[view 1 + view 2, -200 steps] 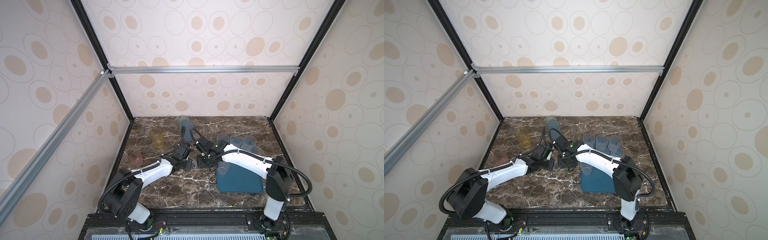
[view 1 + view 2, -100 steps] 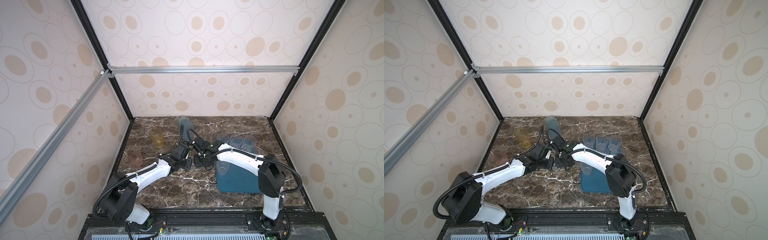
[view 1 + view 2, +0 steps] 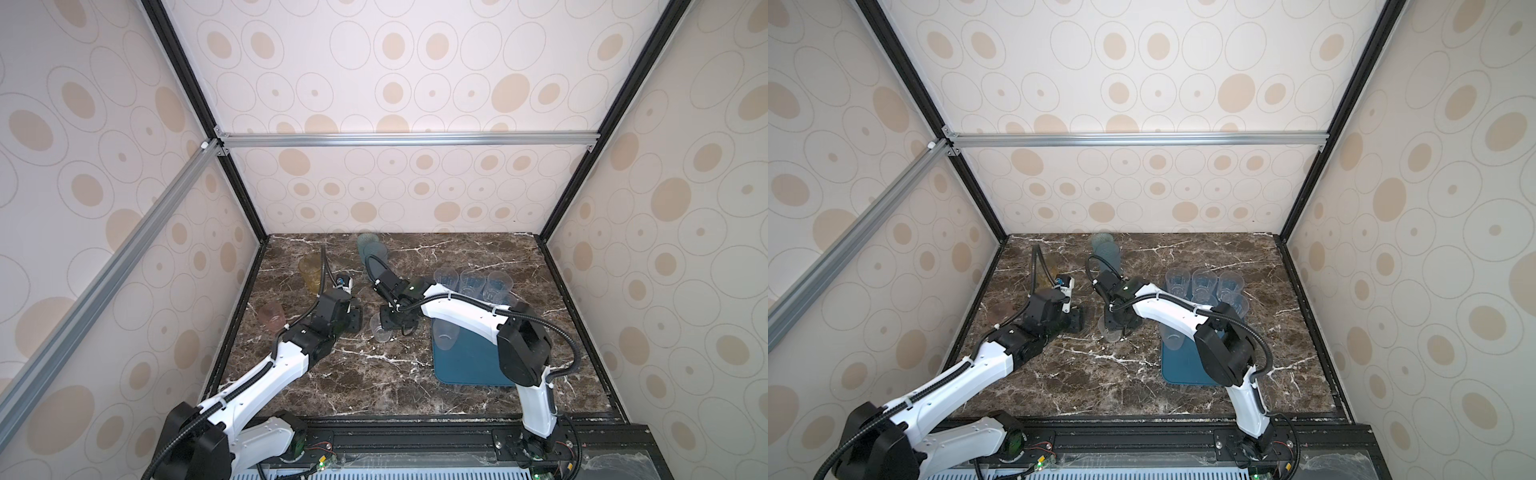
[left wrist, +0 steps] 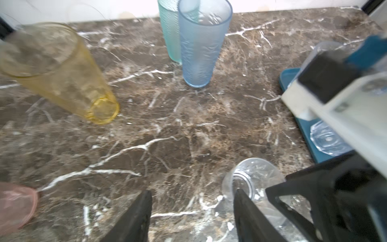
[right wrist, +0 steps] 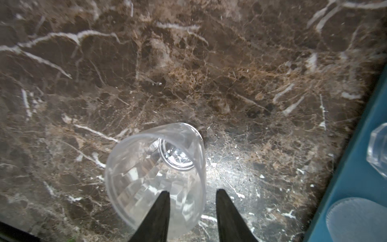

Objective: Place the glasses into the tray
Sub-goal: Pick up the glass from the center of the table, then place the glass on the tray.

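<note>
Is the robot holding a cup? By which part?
Left gripper is open and empty. Right gripper straddles the rim of the clear glass, but a grip cannot be told.

An amber glass (image 4: 60, 73), a pale-blue glass (image 4: 201, 46), teal tray (image 3: 469, 361), white-veined brown tabletop (image 3: 374, 374).

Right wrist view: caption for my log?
Open right gripper straddles the wall of a clear glass on marble tabletop, blue tray nearby.
</note>
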Controlling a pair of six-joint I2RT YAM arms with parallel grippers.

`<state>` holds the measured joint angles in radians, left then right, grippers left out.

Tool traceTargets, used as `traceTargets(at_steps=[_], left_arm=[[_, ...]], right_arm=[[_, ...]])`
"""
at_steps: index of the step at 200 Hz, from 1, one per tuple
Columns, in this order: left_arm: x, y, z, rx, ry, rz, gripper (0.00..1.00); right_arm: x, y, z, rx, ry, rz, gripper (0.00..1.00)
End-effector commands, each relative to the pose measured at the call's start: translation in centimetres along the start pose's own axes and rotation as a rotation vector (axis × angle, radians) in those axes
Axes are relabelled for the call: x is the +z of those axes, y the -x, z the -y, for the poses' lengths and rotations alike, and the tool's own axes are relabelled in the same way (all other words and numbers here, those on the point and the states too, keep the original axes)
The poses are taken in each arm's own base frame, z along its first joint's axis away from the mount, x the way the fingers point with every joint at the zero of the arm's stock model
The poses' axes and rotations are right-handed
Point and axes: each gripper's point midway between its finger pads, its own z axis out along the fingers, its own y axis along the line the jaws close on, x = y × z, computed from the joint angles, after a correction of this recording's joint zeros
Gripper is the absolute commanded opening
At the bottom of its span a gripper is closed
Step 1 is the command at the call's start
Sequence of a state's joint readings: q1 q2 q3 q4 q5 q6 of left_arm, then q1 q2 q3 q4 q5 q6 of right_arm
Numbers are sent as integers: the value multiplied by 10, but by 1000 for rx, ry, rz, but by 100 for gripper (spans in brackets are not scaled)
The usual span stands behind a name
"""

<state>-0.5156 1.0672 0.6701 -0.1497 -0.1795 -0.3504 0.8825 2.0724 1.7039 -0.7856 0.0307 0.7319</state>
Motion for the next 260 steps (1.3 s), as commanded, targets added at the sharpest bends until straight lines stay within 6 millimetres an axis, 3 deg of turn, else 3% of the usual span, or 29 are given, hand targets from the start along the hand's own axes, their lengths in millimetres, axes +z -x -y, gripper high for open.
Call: traceTargets(at_steps=[1, 29, 65, 98, 131, 160, 188, 221, 260], left_arm=[[-8, 19, -12, -74, 41, 126, 68], [-7, 12, -16, -75, 55, 115, 69], [-12, 19, -18, -76, 67, 128, 69], [-32, 50, -22, -84, 90, 212, 69], [-50, 80, -17, -104, 56, 298, 69], [-49, 93, 18, -51, -68, 313, 68], [-45, 90, 72, 34, -218, 312, 68], [-32, 75, 121, 103, -328, 269, 68], [-9, 47, 153, 164, -384, 165, 68]], right_arm=[[5, 1, 3, -6, -41, -5, 31], [1, 3, 2, -23, -46, 3, 16], [-28, 10, 1, -44, -31, 42, 9], [-84, 21, 8, -54, 3, 111, 7], [-153, 23, 44, -8, 33, 188, 6], [-192, 9, 103, 78, -12, 223, 6], [-217, -18, 164, 151, -92, 200, 6], [-216, -55, 220, 233, -171, 120, 6], [-190, -81, 239, 254, -209, 33, 6]])
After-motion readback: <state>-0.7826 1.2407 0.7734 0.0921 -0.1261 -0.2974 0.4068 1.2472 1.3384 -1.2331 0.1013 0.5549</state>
